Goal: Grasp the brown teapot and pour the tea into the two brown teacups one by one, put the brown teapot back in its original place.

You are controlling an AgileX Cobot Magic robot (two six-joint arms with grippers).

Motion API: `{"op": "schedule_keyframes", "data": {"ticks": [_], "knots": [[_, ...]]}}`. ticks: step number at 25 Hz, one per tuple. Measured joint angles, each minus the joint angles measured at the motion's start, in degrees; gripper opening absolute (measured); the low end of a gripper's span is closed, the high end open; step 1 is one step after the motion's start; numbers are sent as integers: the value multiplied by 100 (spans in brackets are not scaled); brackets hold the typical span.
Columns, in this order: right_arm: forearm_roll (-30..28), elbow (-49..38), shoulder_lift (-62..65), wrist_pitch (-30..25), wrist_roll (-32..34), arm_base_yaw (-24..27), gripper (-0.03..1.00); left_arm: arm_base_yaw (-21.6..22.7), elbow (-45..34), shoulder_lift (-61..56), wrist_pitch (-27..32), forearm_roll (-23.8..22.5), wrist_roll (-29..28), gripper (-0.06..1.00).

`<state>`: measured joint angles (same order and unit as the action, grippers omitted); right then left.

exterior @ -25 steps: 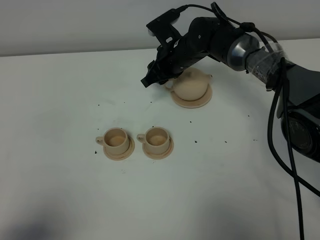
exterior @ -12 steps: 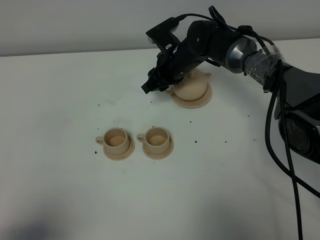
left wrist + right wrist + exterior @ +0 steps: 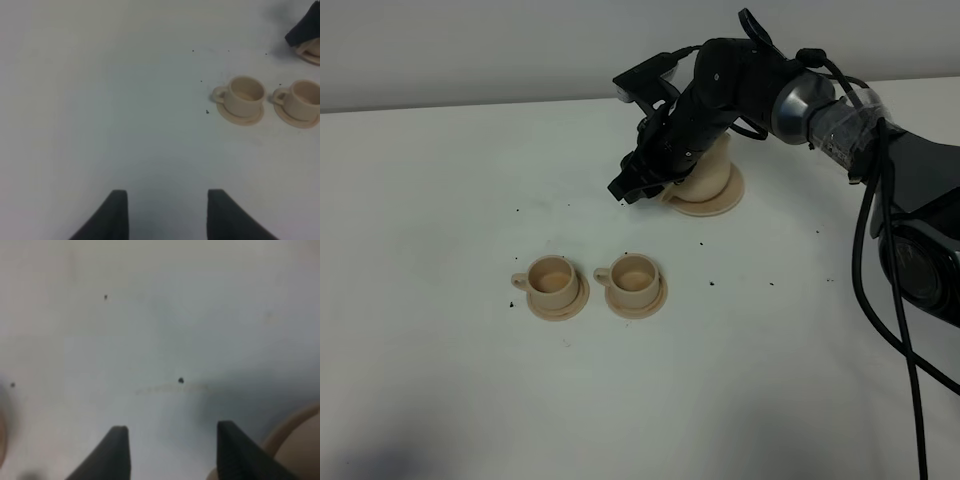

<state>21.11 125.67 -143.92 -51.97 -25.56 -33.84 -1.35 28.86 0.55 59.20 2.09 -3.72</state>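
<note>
The brown teapot [image 3: 712, 176] sits on its round saucer [image 3: 718, 207] at the back of the table, largely covered by my right arm. My right gripper [image 3: 632, 188] hangs low at the teapot's left side, open, with only bare table between its fingers [image 3: 118, 452]. A tan curved edge of the teapot [image 3: 296, 440] shows beside one finger. The two brown teacups [image 3: 552, 279] [image 3: 633, 276] stand side by side on small saucers nearer the front. In the left wrist view my left gripper [image 3: 167, 215] is open over bare table, well away from the teacups [image 3: 245, 94] [image 3: 305, 96].
Small dark specks [image 3: 711, 283] lie scattered on the white tabletop [image 3: 440, 200]. A black cable [image 3: 880, 300] runs down along the right arm at the right edge. A grey wall [image 3: 470, 50] closes off the back.
My right gripper has dropped lower and shifted slightly right, closer against the teapot's left side, hiding more of the pot. The cups have not moved, but the teapot has turned.
</note>
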Motion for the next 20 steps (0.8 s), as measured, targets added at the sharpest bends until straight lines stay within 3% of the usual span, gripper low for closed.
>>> {"op": "schedule_keyframes", "data": {"ticks": [20], "knots": [[-282, 461, 0, -926, 214, 0, 42, 0, 0, 0, 0, 0, 0, 41]]}}
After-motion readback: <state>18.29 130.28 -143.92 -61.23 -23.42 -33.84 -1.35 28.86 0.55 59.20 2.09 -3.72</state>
